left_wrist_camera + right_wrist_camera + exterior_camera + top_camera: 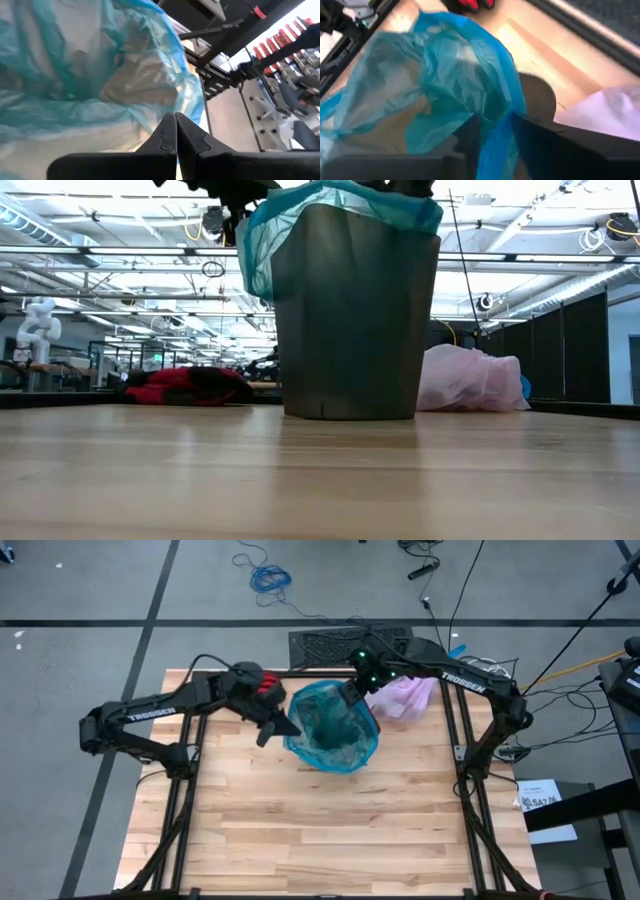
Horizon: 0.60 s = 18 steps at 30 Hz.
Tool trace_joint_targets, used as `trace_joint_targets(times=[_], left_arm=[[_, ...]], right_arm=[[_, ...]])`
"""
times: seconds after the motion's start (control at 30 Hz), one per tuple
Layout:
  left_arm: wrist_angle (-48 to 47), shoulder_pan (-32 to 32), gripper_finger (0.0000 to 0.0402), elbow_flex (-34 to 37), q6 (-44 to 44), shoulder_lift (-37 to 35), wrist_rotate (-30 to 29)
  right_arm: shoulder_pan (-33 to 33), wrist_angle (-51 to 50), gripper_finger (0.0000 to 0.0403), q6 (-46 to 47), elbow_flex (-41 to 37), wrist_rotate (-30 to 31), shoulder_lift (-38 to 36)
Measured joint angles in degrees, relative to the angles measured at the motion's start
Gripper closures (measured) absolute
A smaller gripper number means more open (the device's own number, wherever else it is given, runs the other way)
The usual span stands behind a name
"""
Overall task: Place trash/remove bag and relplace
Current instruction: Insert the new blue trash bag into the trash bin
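Observation:
A dark bin (350,310) stands upright on the table's far middle, lined with a teal-green plastic bag (332,730) whose rim is folded over the bin's top (340,205). The pale lilac-pink bag (405,697) lies bunched on the table right of the bin (470,380). The trash is out of view. My left gripper (275,728) is shut at the bin's left side, level with the teal rim (175,117). My right gripper (352,695) is at the bin's far rim, with teal plastic between its fingers (495,145). My left gripper's shut fingertips show right against the teal bag's rim (165,107); I cannot tell whether they touch it. My right gripper has a bunched strip of the teal bag's rim (496,137) between its two fingers, filling the gap. It comes slanting down from the table's far right. The bag stays draped over the bin.
A red glove (266,686) lies on the table behind my left gripper (185,385). A black grate (345,642) sits past the table's far edge. Bare wood (320,830) spreads from the bin toward the near edge.

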<state>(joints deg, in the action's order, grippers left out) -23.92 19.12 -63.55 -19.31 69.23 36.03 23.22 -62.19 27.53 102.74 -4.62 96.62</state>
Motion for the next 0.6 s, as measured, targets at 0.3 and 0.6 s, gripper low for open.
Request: trace_joint_targets(times=[0.3, 0.6], left_arm=[[0.7, -2.9, 0.0402, 0.0, -1.4, 0.0, 0.1], [0.7, -3.8, 0.0402, 0.0, -1.4, 0.0, -0.8]], right_arm=[[2.9, 0.4, 0.0392, 0.3, 0.0, 3.7, -0.1], [6.1, -0.7, 0.0402, 0.3, -1.2, 4.9, -0.1]])
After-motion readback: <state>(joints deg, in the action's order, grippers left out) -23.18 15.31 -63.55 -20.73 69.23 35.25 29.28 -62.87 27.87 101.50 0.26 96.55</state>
